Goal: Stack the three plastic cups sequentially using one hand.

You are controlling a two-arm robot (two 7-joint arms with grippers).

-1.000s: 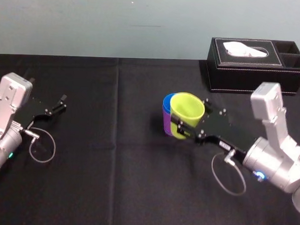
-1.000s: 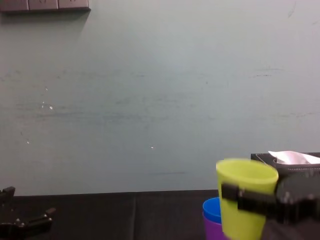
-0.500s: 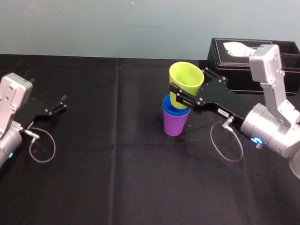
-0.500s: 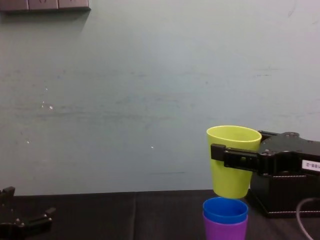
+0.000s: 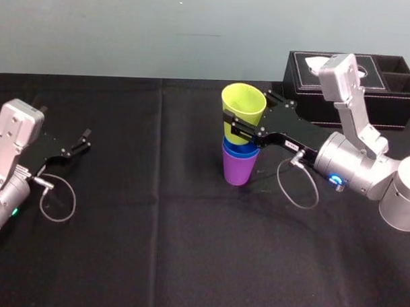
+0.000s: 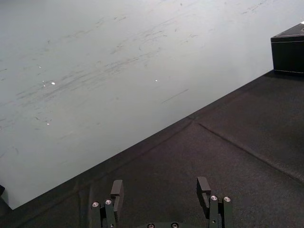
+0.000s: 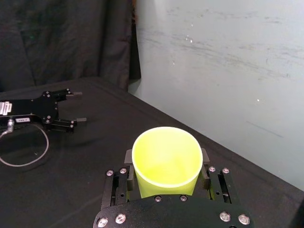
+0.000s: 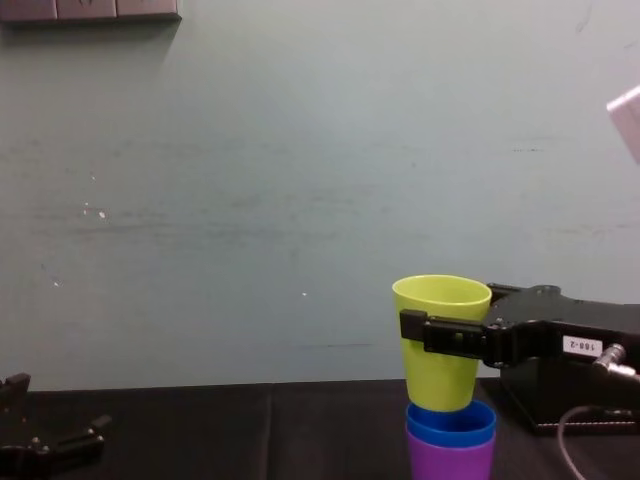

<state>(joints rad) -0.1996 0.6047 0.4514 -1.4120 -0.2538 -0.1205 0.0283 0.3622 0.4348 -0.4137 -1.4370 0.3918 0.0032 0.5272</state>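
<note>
The purple cup (image 5: 237, 170) stands upright mid-table with the blue cup (image 5: 240, 150) nested inside it, and both also appear in the chest view as purple (image 8: 450, 462) and blue (image 8: 451, 423). My right gripper (image 5: 245, 121) is shut on the yellow-green cup (image 5: 242, 106), one finger bar on each side. The cup is held upright directly over the pair. In the chest view the yellow-green cup (image 8: 440, 345) has its base at the blue rim, slightly to the left of the rim's centre. In the right wrist view its open mouth (image 7: 165, 159) sits between the fingers. My left gripper (image 5: 84, 140) rests open at the far left.
A black leather tissue box (image 5: 349, 88) stands at the back right, just behind the right arm. A grey cable loop (image 5: 296, 190) hangs under the right wrist. Black cloth (image 5: 154, 246) covers the table, and a pale wall (image 8: 300, 200) rises behind it.
The right gripper has carried the yellow-green cup up from beside the nested pair, then left and down, until its base meets the blue cup's rim. The left arm has not moved.
</note>
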